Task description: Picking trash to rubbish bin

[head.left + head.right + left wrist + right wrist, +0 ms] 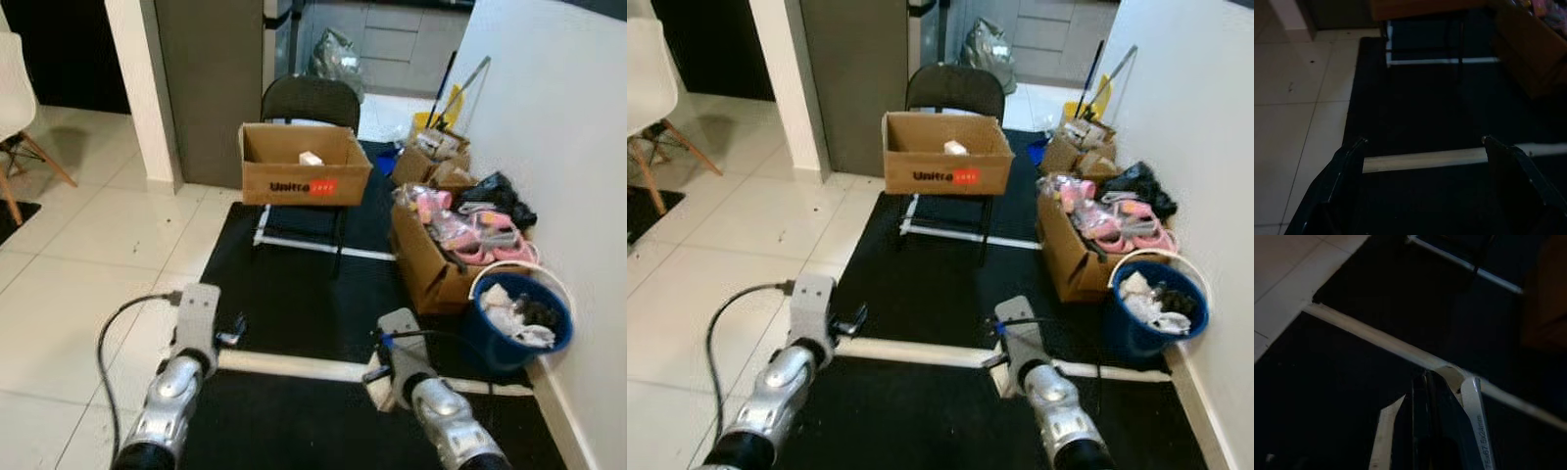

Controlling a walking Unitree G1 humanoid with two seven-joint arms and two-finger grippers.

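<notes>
Two hands: our left hand [1422,186] spread apart, our right hand [1442,431] clamped on white trash [1476,426]; we should carry it level toward the cardboard box [304,164].

A cardboard box [305,164] sat on a chair [310,101] at the mat's [294,284] far edge; along its right edge stood a carton [431,259], with a bucket [518,323] nearer.
</notes>
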